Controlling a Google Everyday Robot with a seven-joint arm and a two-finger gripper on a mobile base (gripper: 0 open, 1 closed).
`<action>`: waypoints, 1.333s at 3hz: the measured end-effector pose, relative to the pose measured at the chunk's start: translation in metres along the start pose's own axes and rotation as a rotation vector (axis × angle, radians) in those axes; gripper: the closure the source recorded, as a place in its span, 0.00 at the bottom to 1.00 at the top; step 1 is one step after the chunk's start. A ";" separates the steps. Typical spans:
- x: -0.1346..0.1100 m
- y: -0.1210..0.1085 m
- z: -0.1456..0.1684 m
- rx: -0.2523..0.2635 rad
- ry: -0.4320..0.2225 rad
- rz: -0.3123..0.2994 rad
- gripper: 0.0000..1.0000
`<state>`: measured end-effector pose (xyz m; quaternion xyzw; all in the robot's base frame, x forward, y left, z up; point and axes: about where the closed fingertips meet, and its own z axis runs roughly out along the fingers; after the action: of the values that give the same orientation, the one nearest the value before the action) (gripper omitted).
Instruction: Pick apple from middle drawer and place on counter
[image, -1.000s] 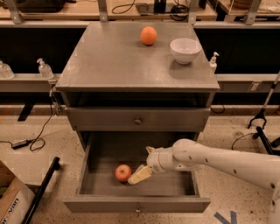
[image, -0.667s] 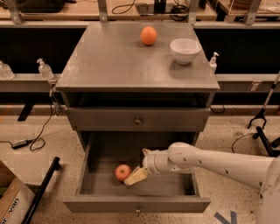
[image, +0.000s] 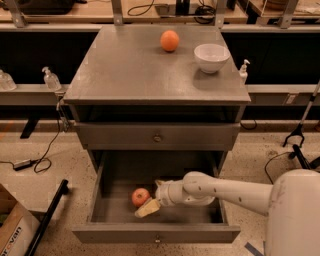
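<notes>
Since apple (image: 141, 196) is round, smooth, firm, light, it can roll; grip across widest middle. Apple lies on drawer (image: 115, 207) floor, just beside gripper (image: 150, 200), jaws spread, holding nothing.

Robot lab: cabled workbenches (image: 150, 11), loose floor cables (image: 36, 163); tool (image: 152, 196) in the middle drawer (image: 155, 233)

The gripper (image: 153, 196) sits in the drawer (image: 112, 210), jaws parted, just right of the apple (image: 140, 196). Its far finger (image: 159, 183) is mostly hidden by the wrist; whether the near finger (image: 147, 208) touches the apple cannot be told. Behind the fingers the drawer's back is lost in shadow. Right of them the arm (image: 235, 192) covers its floor.
</notes>
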<state>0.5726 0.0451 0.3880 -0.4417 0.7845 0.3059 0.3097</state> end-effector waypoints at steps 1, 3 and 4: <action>0.009 0.003 0.028 -0.046 -0.006 0.025 0.00; 0.006 0.010 0.045 -0.102 -0.024 0.033 0.42; 0.006 0.010 0.045 -0.102 -0.024 0.033 0.65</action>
<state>0.5713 0.0801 0.3575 -0.4400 0.7713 0.3558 0.2913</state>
